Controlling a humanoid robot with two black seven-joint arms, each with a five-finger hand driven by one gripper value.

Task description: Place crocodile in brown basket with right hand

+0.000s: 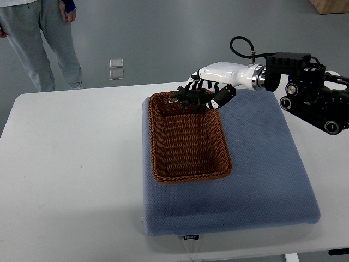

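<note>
Your right arm reaches in from 3 o'clock, forearm nearly level, and the white right hand with black fingers [210, 87] is over the 1 o'clock corner of the brown woven wicker basket [188, 176]. Its fingers are curled around the dark green toy crocodile [185, 97], which sits at the basket's 12 o'clock rim, above the blue-grey padded cushion [262, 174].
</note>
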